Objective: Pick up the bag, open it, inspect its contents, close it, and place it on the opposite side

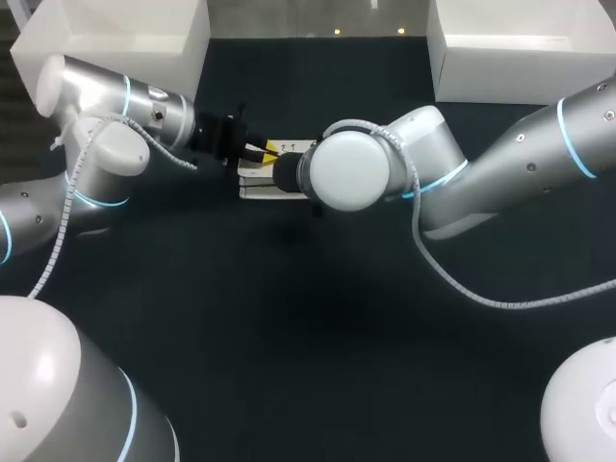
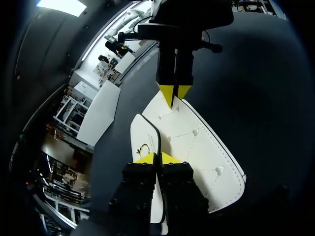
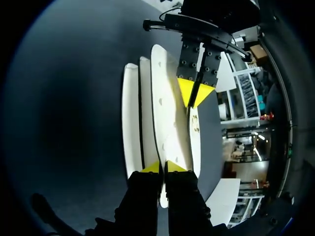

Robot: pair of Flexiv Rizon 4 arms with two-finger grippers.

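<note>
Left pincer [image 2: 158,158] and right pincer [image 3: 162,167] each clamp a layer of the white stitched flat bag [image 2: 197,147] from opposite ends over the dark desk [image 1: 289,337]. Opening looks underway; inspecting, closing and placing are not yet done.

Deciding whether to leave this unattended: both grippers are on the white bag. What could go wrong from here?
The left gripper and right gripper each pinch a thin edge of the bag with only their tips; if they pull apart, one edge might slip free. In the head view the right arm hides its own grip, so a slip may go unseen there.
</note>
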